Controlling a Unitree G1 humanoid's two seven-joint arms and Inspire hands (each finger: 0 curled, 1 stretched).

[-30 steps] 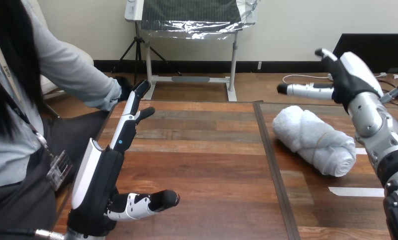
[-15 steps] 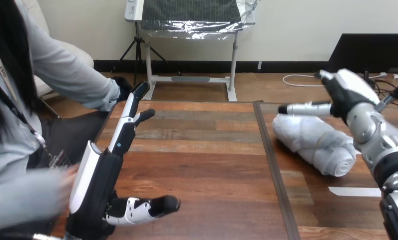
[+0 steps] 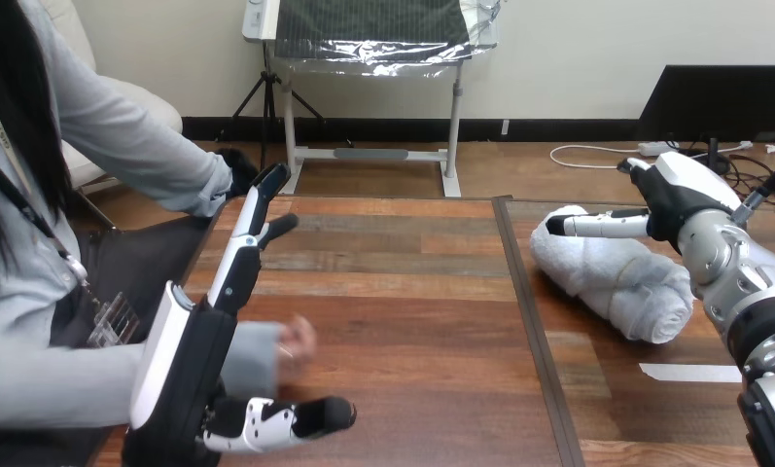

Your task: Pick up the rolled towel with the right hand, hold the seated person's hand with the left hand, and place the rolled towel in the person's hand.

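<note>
Table bears rolled towel, seemingly touching right hand fingers.

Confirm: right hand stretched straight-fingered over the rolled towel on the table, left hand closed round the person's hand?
Not quite. In the head view the left hand is open and straight-fingered, with the person's hand beside its palm, not gripped. The right hand is indeed straight-fingered over the rolled towel on the table.
</note>
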